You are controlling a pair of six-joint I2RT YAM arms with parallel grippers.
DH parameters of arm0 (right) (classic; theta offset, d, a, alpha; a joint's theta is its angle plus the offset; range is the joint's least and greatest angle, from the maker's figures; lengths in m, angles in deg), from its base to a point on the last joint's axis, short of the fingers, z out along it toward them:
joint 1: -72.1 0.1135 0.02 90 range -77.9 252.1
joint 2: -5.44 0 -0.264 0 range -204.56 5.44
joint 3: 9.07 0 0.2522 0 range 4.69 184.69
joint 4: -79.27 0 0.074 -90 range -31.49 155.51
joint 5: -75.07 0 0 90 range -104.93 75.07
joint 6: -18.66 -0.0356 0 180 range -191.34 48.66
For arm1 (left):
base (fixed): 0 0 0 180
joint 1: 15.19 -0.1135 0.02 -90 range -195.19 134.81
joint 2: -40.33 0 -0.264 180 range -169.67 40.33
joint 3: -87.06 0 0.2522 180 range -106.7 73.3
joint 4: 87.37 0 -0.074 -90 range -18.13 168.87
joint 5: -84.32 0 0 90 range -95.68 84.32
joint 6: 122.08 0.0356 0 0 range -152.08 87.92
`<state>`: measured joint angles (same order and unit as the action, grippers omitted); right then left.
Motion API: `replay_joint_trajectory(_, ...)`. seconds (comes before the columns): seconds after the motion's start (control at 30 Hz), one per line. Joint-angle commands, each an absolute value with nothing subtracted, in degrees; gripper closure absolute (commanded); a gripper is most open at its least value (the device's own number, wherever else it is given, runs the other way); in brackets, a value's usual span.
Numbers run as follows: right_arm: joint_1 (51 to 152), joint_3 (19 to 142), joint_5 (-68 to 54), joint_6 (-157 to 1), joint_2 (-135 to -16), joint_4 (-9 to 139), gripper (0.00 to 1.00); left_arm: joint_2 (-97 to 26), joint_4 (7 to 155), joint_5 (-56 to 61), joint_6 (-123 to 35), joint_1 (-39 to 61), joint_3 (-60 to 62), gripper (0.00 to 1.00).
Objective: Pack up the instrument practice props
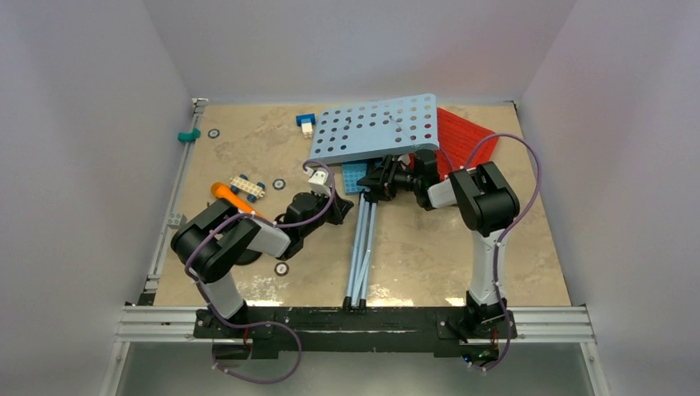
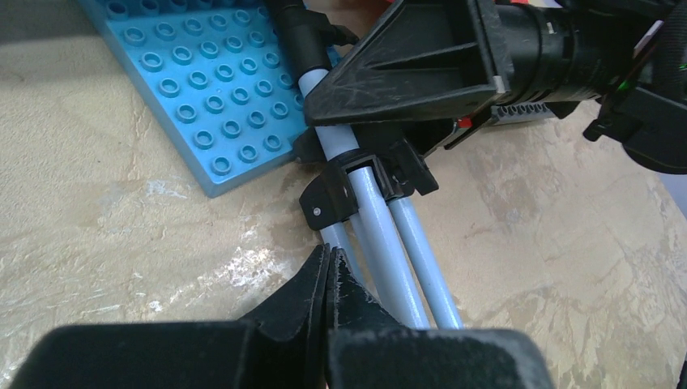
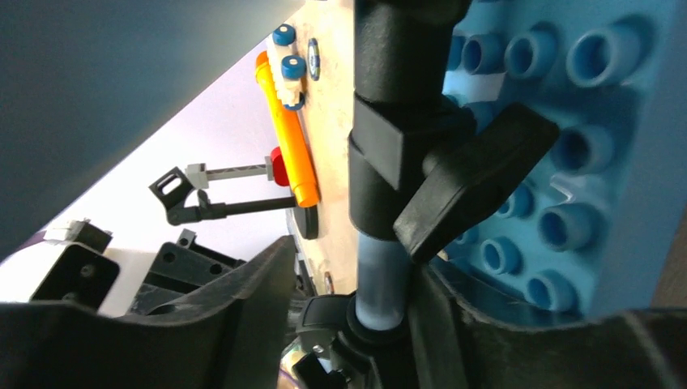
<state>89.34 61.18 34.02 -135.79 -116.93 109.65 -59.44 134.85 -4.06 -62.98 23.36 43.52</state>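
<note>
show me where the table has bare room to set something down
Bare tabletop lies between the folded stand legs and the right arm, and again right of that arm. Crowded at centre around the perforated tray and blue brick plate.

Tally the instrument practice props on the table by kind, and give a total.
Music stand: 1
Toy microphone: 1
Red sheet-music pile: 1 (single pages cannot be counted)
Total: 3

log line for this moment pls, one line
left gripper: shut, empty, beside legs | right gripper: open around pole | stand: lying down | mic, pages: untouched
</note>
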Motion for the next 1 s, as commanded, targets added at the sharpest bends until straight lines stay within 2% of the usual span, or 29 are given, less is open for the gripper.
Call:
replay_joint_trajectory(0.0, 88.7, 59.3, 36.2, -135.2, -110.4, 114.6, 0.34, -56.2, 134.4, -5.0, -63.5, 23.3, 42.8, 1.00)
replay_joint_trajectory(0.13, 88.4, 56.9, 34.8, -134.1, -107.9, 112.0, 0.27, -54.4, 133.4, -5.0, -64.1, 23.3, 43.5, 0.91)
replay_joint_trajectory(0.37, 87.6, 52.7, 31.0, -127.2, -100.6, 100.5, 0.25, -49.6, 130.5, -5.4, -64.2, 23.3, 44.1, 0.59)
replay_joint_trajectory(0.53, 87.2, 48.3, 28.0, -121.2, -93.9, 92.5, 0.25, -45.5, 126.6, -5.5, -64.3, 23.3, 44.4, 0.44)
replay_joint_trajectory(0.73, 86.1, 42.9, 23.4, -114.1, -83.7, 83.6, 0.25, -39.4, 121.8, -8.1, -65.3, 23.4, 46.4, 0.32)
replay_joint_trajectory(0.97, 85.4, 38.2, 18.5, -107.8, -70.8, 73.6, 0.25, -30.0, 114.4, -10.1, -65.2, 23.6, 48.9, 0.25)
